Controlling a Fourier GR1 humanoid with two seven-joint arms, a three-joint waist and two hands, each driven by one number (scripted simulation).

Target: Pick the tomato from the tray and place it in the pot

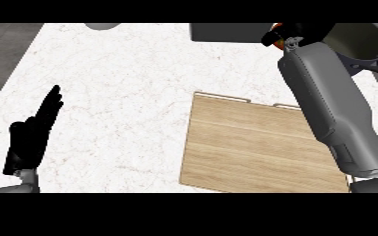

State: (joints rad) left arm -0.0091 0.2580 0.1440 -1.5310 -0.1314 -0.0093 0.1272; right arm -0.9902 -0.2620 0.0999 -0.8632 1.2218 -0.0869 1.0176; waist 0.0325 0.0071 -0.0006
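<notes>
From the head view, we take the pale wooden rectangular tray (255, 147) as our landmark, lying on the white marbled table (125, 80). Its board shows bare: we see no tomato on it, so the pick looks done.

Beyond the tray's far right corner, the grey right forearm stretches away from us to the black right hand (289, 32), which sits at the top edge of the scene. Its fingers (279, 29) are curled round something small with a red-orange sliver showing between them, which we judge to be the round red tomato (278, 43) (most of it is hidden by the hand). So the tomato is up in the right hand, beyond the tray and off the table.

Just to the right of that hand, we see the dark grey round pot (354, 42), mostly covered by the forearm and cut by the edge. The hand appears beside or just over its rim; we cannot tell which. What remains, as we judge it, is to bring the tomato over the pot's opening and let it go.

Well to the left of the tray, the black left hand (29, 135) rests with released, straight fingers pointing up, holding nothing.
</notes>
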